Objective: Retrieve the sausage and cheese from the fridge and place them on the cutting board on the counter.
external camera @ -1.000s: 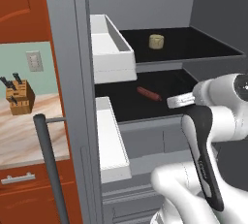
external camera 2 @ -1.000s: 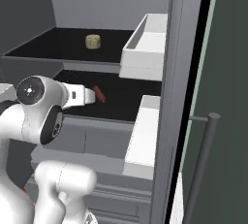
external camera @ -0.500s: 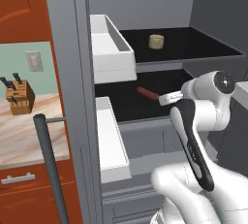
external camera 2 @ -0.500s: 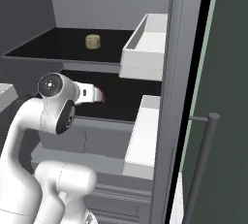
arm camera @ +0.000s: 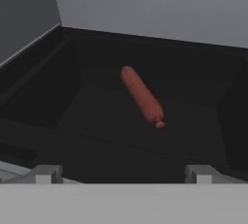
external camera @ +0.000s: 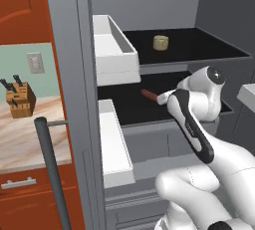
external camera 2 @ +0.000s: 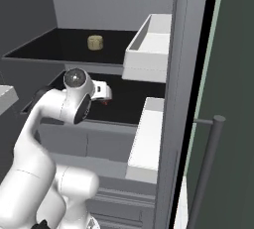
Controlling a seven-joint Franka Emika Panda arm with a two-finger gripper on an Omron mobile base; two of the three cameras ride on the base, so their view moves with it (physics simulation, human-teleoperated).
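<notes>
The fridge (external camera: 79,74) stands open. A dark red-brown sausage (arm camera: 142,97) lies on its lower dark shelf, just ahead of my open gripper (arm camera: 123,174), whose fingertips (arm camera: 43,173) are set wide with nothing between them. In the left base view, the sausage (external camera: 147,94) peeks out beside the gripper (external camera: 163,97) at the shelf's front. Only a red sliver of the sausage (external camera 2: 105,102) shows under the gripper (external camera 2: 103,91) in the right base view. The pale cheese (external camera: 160,43) (external camera 2: 95,42) sits on the upper shelf. The counter (external camera: 25,134) lies left of the fridge. The cutting board is out of view.
Pale grey door bins (external camera: 114,50) (external camera: 115,144) hang on the left door beside the shelves, and others (external camera 2: 149,49) (external camera 2: 148,139) on the right. Long bar handles (external camera: 50,169) (external camera 2: 206,168) stick out from the doors. A knife block (external camera: 20,98) stands on the counter.
The arm has swung forward and toward the lower shelf, bringing the hand up to the sausage. The gripper stays open; sausage and cheese have not moved.
</notes>
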